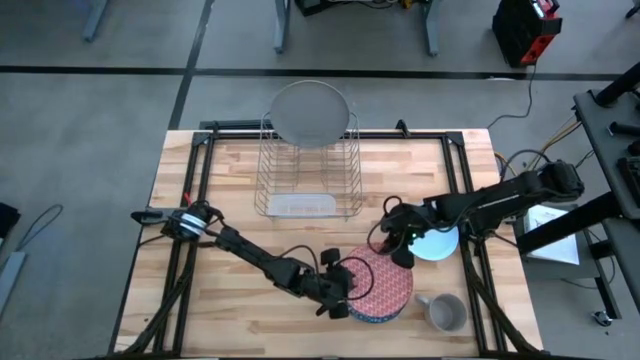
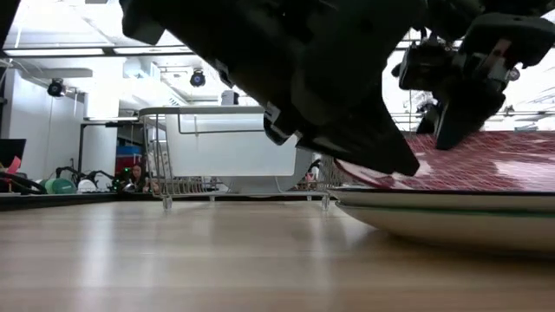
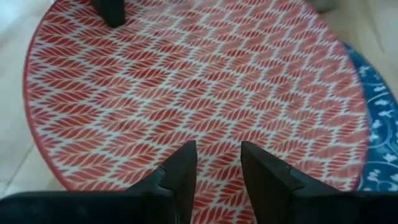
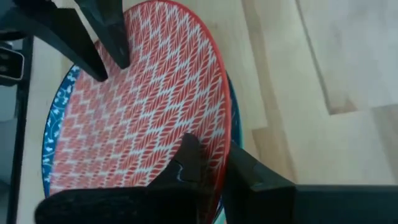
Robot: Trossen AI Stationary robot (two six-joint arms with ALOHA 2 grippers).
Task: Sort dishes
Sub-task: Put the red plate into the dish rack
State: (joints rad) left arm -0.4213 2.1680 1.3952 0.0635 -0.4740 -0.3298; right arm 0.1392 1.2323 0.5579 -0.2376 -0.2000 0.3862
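My right pincer [image 4: 214, 163] clamped the red plate's [image 1: 385, 282] rim, tilted over the blue plate [image 3: 379, 134]; my left pincer [image 3: 217, 165] seemed narrowly open above it.

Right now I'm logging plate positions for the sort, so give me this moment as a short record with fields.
red plate: tilted, resting on the blue plate
grey plate: upright in the wire rack
light-blue plate: flat on the table, under the right arm
mug: beside the stack
left gripper: open, fingers over the red plate
right gripper: shut on the red plate's rim
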